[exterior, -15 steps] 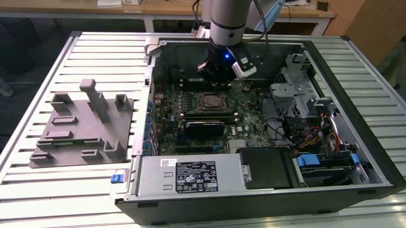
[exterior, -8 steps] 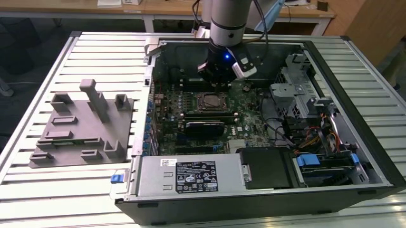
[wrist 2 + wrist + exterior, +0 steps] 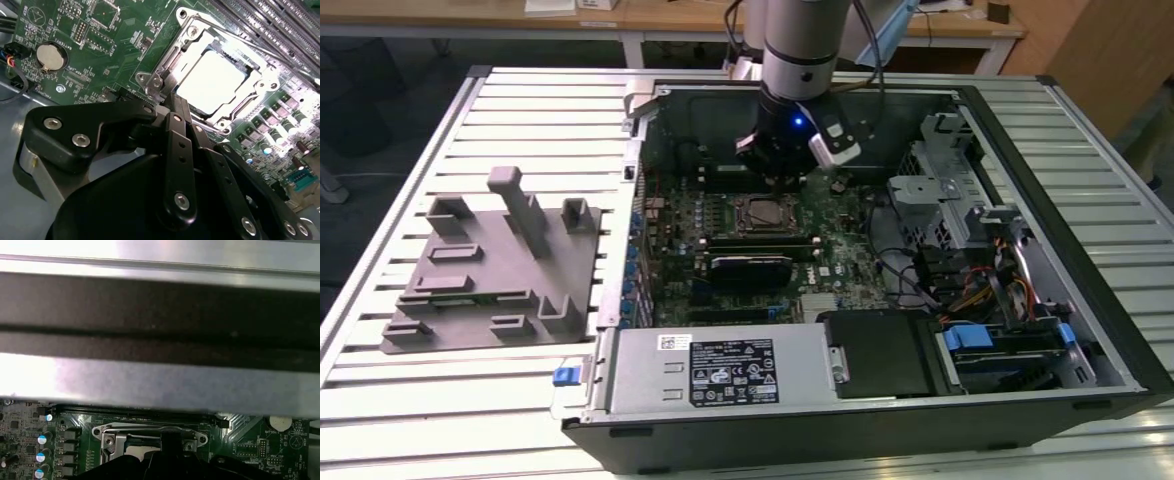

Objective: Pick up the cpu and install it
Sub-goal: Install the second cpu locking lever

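Note:
The cpu [image 3: 212,82], a flat square chip with a shiny silver top, lies inside the metal-framed socket [image 3: 192,30] on the green motherboard. In the exterior view the cpu [image 3: 766,212] sits in the middle of the open computer case. My gripper [image 3: 172,100] hangs just above the socket's edge, its two black fingers pressed together with nothing between them. The exterior view puts my gripper [image 3: 781,183] right behind the socket. In the first wrist view one finger [image 3: 170,440] stands in front of the socket frame [image 3: 107,432].
A grey plastic fixture block [image 3: 494,270] stands on the slatted table at the exterior view's left. Inside the case are memory slots [image 3: 747,245], a power supply [image 3: 720,370], a drive cage [image 3: 947,170] and cables [image 3: 961,290]. The case wall [image 3: 160,315] rises close behind the socket.

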`<state>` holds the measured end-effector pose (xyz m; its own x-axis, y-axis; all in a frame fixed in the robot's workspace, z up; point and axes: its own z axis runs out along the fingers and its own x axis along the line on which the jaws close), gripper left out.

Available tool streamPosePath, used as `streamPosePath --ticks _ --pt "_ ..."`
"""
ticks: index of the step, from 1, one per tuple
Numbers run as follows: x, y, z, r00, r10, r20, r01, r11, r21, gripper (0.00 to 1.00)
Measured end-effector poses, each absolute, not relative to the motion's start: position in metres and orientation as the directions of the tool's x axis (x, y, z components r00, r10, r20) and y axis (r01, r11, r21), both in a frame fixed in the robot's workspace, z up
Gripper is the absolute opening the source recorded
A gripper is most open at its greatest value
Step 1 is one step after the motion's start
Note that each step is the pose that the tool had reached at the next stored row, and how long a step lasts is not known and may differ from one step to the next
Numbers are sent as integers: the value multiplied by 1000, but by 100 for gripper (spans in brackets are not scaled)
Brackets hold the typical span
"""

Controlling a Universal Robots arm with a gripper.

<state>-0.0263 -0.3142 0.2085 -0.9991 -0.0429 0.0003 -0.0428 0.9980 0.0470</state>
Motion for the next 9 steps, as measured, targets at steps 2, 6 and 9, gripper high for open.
streamPosePath --ticks 2,6,9 --pt "-26 -316 208 -999 -43 0 -43 998 47 11" --pt "-26 -320 208 -999 -43 0 -43 998 47 11" --pt "-26 -321 210 -999 -43 0 -43 998 47 11"
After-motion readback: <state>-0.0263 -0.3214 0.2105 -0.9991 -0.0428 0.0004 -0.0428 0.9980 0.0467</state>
